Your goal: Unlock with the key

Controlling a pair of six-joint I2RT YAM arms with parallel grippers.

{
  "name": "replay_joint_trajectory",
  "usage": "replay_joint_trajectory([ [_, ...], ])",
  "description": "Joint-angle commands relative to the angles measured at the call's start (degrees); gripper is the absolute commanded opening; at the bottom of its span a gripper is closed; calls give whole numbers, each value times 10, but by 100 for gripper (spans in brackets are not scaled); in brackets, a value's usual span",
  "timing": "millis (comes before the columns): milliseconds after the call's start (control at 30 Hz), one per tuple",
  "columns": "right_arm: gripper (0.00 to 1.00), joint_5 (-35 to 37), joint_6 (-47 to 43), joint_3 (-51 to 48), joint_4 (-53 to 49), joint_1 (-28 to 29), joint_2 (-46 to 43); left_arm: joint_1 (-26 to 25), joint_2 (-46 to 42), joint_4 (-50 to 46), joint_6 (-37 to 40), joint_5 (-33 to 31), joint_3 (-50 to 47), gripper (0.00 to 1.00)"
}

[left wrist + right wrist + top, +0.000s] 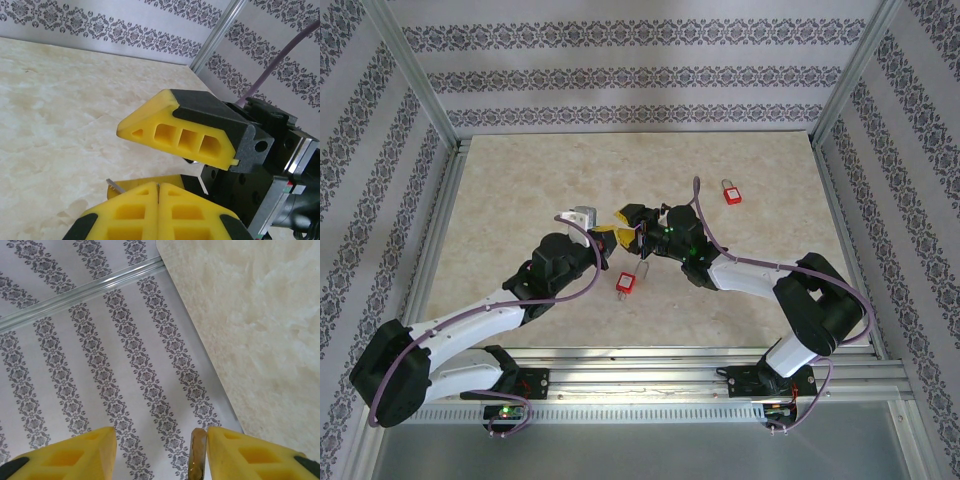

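Observation:
Both grippers meet above the middle of the table. My left gripper (606, 238) (158, 186) is shut on a thin metal key (114, 185); its tip pokes out to the left of the yellow fingers. My right gripper (631, 227) (160, 434) faces it with its jaws apart on either side of the key. One of its fingers (175, 132) hangs above the key. In the right wrist view the key's metal edge (197, 455) lies against the right-hand finger, with a gap to the other finger. A red padlock (627, 283) lies on the table just in front of the grippers.
A second red padlock (731, 192) lies toward the back right of the beige tabletop (520, 190). Patterned walls and aluminium posts (415, 75) enclose the table on three sides. Metal rails (650, 365) run along the near edge by the arm bases.

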Motion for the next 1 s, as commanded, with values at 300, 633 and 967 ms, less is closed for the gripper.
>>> replay_joint_trajectory([
  [300,31,5,-20,-3,11,-4,-6,-10,-28,31,-11,-9,-23,0],
  [633,46,-7,-26,-13,17,-4,-7,-8,-42,1,-2,-25,-18,0],
  [967,87,-13,-17,-54,28,6,-42,5,-10,51,42,16,1,0],
])
